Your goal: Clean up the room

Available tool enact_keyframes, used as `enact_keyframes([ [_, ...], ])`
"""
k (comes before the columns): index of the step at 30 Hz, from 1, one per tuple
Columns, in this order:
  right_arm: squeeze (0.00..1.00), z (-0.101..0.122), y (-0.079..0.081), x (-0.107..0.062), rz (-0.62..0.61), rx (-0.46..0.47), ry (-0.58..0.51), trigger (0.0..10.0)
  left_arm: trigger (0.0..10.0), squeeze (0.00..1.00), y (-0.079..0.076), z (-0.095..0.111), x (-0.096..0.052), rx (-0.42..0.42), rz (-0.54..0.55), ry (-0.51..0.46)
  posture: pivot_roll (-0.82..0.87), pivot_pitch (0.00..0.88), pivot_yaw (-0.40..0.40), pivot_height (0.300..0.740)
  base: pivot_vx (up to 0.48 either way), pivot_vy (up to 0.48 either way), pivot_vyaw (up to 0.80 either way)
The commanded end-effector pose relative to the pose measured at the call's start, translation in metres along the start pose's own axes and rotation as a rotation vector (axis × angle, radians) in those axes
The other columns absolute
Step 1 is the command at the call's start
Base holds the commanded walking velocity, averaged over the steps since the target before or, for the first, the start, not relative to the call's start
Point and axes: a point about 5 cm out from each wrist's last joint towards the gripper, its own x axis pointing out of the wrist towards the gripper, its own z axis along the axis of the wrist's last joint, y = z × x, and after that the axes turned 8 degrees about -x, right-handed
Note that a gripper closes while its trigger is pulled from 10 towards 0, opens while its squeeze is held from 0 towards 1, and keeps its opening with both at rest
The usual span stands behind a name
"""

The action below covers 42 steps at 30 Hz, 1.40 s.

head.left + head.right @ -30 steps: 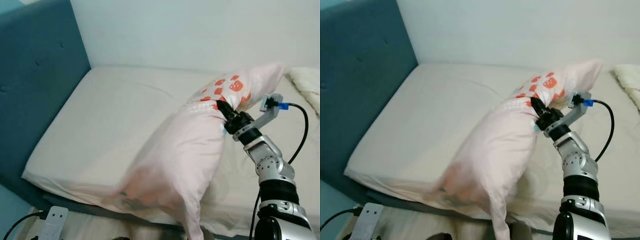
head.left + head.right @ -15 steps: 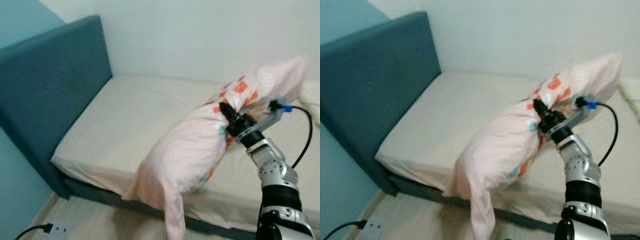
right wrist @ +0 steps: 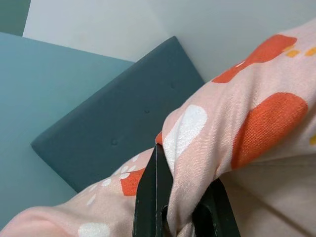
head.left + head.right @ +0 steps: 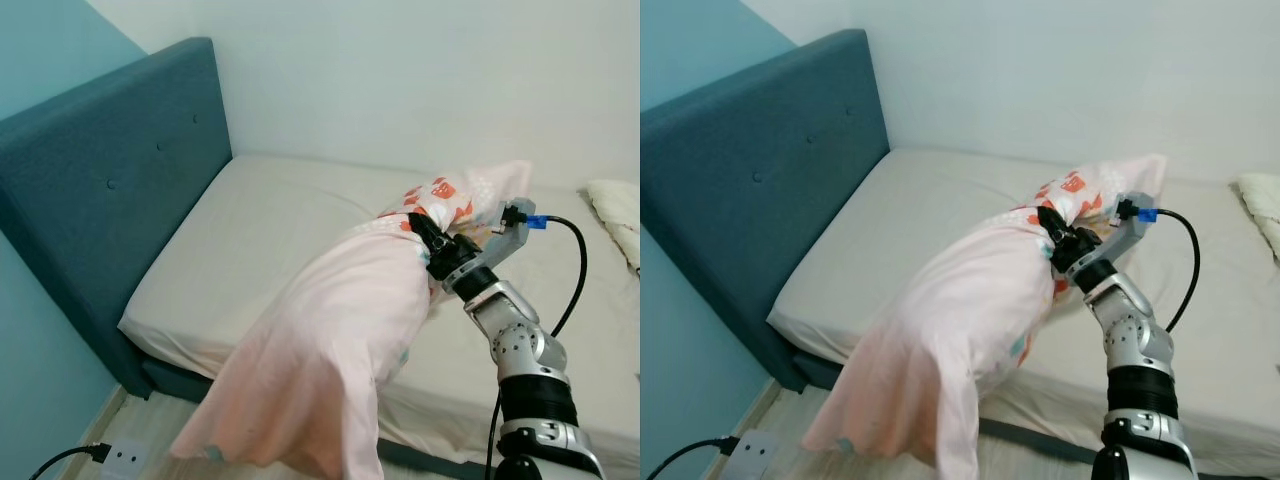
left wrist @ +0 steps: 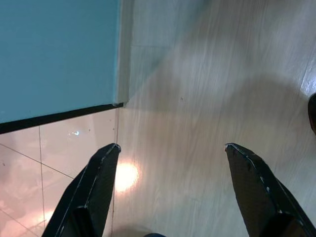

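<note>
A long pink pillow (image 4: pixel 330 340) with orange and white prints hangs over the bed's near edge, its loose end drooping toward the floor. My right gripper (image 4: pixel 421 234) is shut on the pillow's fabric near its upper end, above the mattress (image 4: pixel 250 230). In the right wrist view the black fingers (image 3: pixel 158 197) pinch a fold of the printed cloth (image 3: pixel 237 128). My left gripper (image 5: pixel 170 148) hangs open over a wooden floor (image 5: pixel 207 89), with nothing between its fingers.
A teal padded headboard (image 4: pixel 100 190) stands on the left against a teal wall. A white cushion (image 4: pixel 615 205) lies at the bed's far right. My left arm's camera mount with a black cable shows at the lower left.
The camera has pulled back and turned, so more headboard and wall show. The pillow's lower end still hangs over the bed edge. My right gripper keeps its hold.
</note>
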Motion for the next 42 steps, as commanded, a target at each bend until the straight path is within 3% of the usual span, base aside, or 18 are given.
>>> enact_keyframes([
  [1, 0.00, 0.008, 0.006, 0.004, 0.012, -0.029, -0.042, 0.0, 10.0, 0.00, -0.004, -0.003, -0.001, 0.005, -0.014, 0.014, 0.05, 0.000, -0.006, 0.740, 0.000, 0.000, 0.00],
  [4, 0.00, -0.001, 0.006, 0.005, -0.009, -0.022, -0.026, 0.0, 10.0, 0.00, -0.006, -0.002, -0.001, -0.015, -0.025, 0.015, 0.05, 0.000, -0.009, 0.740, 0.000, 0.000, 0.00],
  [5, 0.00, -0.005, 0.006, 0.005, -0.021, -0.026, -0.023, 4.2, 10.0, 0.00, -0.008, -0.002, -0.001, -0.022, -0.030, 0.016, 0.05, 0.000, -0.009, 0.740, 0.000, 0.000, 0.00],
  [6, 0.00, -0.010, 0.006, 0.005, -0.041, -0.054, -0.010, 4.2, 10.0, 0.00, -0.008, -0.001, -0.001, -0.025, -0.034, 0.016, 0.05, 0.000, -0.009, 0.740, 0.000, 0.000, 0.00],
  [7, 0.00, -0.015, 0.007, 0.004, -0.046, -0.068, 0.008, 10.0, 10.0, 0.00, -0.010, -0.001, -0.001, -0.026, -0.039, 0.017, 0.04, 0.000, -0.011, 0.740, 0.000, 0.000, 0.00],
  [15, 0.00, -0.032, 0.013, 0.001, -0.021, -0.134, 0.108, 10.0, 10.0, 0.00, -0.015, -0.005, -0.002, -0.058, -0.053, 0.049, 0.03, 0.000, -0.043, 0.740, 0.000, 0.000, 0.40],
  [21, 0.00, -0.030, 0.015, 0.000, 0.000, -0.147, 0.097, 10.0, 10.0, 0.00, -0.015, -0.009, -0.002, -0.091, -0.061, 0.068, 0.03, 0.000, -0.038, 0.740, 0.000, 0.000, 0.79],
  [37, 0.00, -0.033, 0.025, 0.003, 0.016, -0.144, 0.069, 10.0, 10.0, 0.00, -0.019, -0.010, -0.002, -0.120, -0.068, 0.088, 0.04, 0.000, -0.029, 0.740, 0.000, -0.450, 0.78],
  [42, 0.00, -0.034, 0.023, 0.004, -0.018, -0.169, 0.081, 10.0, 10.0, 0.00, -0.026, -0.010, -0.004, -0.127, -0.062, 0.093, 0.03, 0.000, -0.031, 0.740, 0.000, 0.000, 0.77],
])
